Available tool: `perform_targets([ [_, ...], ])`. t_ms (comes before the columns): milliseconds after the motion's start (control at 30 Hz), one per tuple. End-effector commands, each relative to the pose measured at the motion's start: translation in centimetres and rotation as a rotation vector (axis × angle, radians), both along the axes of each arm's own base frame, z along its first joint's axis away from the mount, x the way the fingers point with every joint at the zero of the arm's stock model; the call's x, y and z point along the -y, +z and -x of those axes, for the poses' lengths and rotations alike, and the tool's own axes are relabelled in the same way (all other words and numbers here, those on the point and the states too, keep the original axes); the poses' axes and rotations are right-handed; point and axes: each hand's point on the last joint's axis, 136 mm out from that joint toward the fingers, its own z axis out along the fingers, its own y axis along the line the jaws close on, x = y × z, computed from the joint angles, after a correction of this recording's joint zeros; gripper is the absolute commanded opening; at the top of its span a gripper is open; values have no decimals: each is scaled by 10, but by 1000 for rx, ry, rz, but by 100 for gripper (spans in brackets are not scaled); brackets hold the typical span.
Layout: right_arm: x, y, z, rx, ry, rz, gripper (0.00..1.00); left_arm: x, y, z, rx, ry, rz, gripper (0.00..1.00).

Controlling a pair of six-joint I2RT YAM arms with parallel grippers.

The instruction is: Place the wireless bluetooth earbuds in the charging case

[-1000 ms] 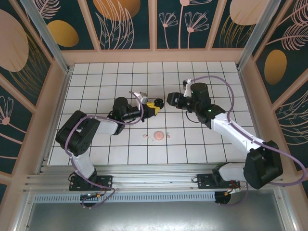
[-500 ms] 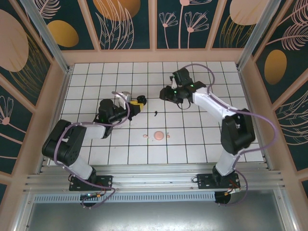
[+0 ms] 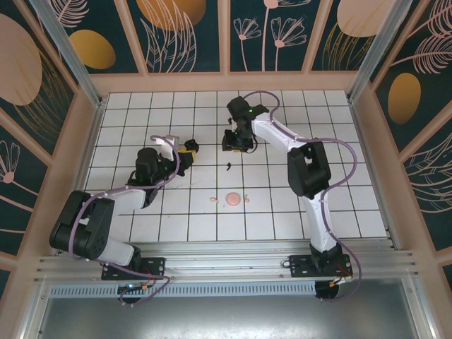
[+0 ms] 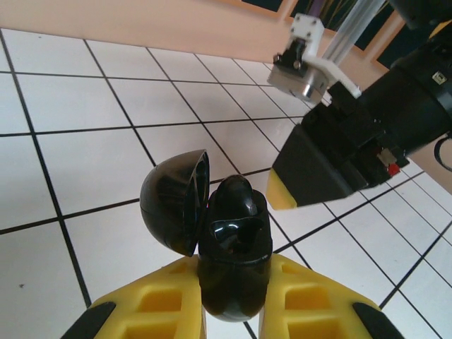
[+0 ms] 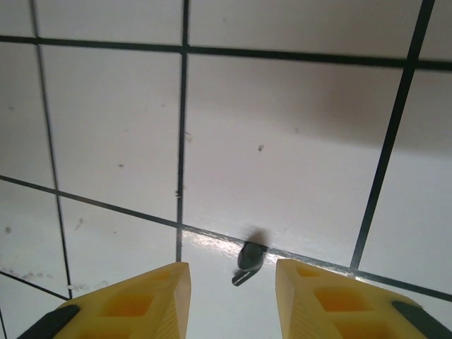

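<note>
1. Top external view. The left gripper point(image 3: 188, 149), left of centre on the tiled table point(image 3: 141, 106), is clamped on the black charging case point(image 3: 192, 146). The right gripper point(image 3: 232, 141) points down at the table just above centre, well apart from the left one. A black earbud point(image 3: 229, 167) lies on the tiles just below the right gripper. Lower in the frame sits a pale pink round object point(image 3: 232, 199), with a small pale pink piece point(image 3: 214, 200) just to its left.

2. Left wrist view. The yellow fingers point(image 4: 169, 300) of the left gripper point(image 4: 233, 289) press against both sides of the black charging case point(image 4: 233, 254), which stands upright between them at lower centre. Its domed lid point(image 4: 173, 201) is swung open to the left. A glossy black rounded form rises from the case's top; whether it is an earbud cannot be told. The right gripper point(image 4: 289, 191) occupies the upper right, one yellow fingertip showing, apart from the case.

3. Right wrist view. The right gripper point(image 5: 231, 282) has its two yellow fingers point(image 5: 141, 296) apart at the bottom edge, with nothing between them. The black earbud point(image 5: 247, 258) lies on the white tile just beyond the fingertips, beside a dark grout line and nearer the right-hand finger.
</note>
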Motion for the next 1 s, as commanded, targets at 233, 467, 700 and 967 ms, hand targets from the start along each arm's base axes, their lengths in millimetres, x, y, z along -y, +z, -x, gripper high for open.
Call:
perform_targets([
  [233, -6, -28, 31, -170, -66, 30, 34, -5, -3, -2, -22, 28, -12, 7],
  [467, -11, -41, 33, -190, -70, 36, 33, -4, -4, -2, -26, 25, -11, 6],
  [700, -8, -55, 34, -201, -81, 69, 31, -4, -4, -2, -28, 23, -14, 7],
  [967, -6, -66, 31, -198, -90, 89, 27, -3, -4, -2, -28, 15, -11, 6],
])
